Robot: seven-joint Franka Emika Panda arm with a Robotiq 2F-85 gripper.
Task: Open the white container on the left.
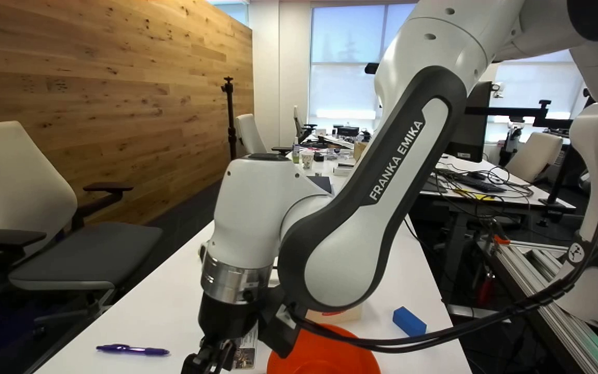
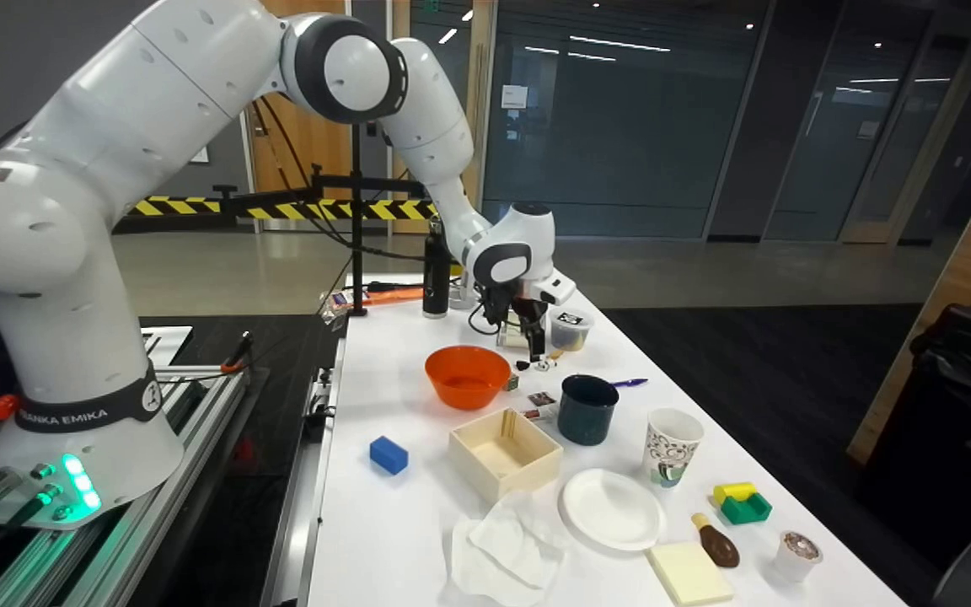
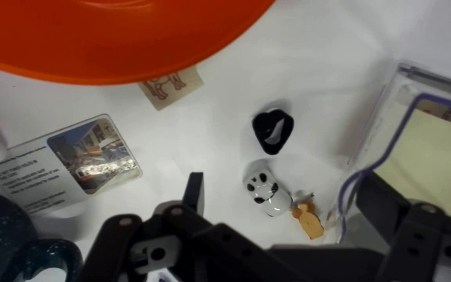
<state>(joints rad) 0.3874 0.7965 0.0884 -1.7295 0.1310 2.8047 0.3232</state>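
Observation:
A clear, whitish box (image 3: 401, 133) with a purple-edged lid and pale yellow contents lies at the right of the wrist view. In an exterior view the same box (image 2: 509, 339) stands behind the gripper, beside a round clear tub (image 2: 570, 330) with a lid. Which of these is the white container I cannot tell. My gripper (image 3: 287, 199) is open, its jaws wide apart and holding nothing. The right fingertip overlaps the box's near edge; contact cannot be told. Below, between the fingers, lie a white, black-spotted figurine (image 3: 262, 190) and a small orange-brown figure (image 3: 309, 223).
An orange bowl (image 3: 112, 43) sits close by, with a black heart-shaped piece (image 3: 272, 131) near the fingers. A dark mug (image 2: 588, 411), a wooden box (image 2: 504, 459), a blue block (image 2: 388, 455), a purple pen (image 1: 133, 350) and a tall black bottle (image 2: 435, 278) are also on the table.

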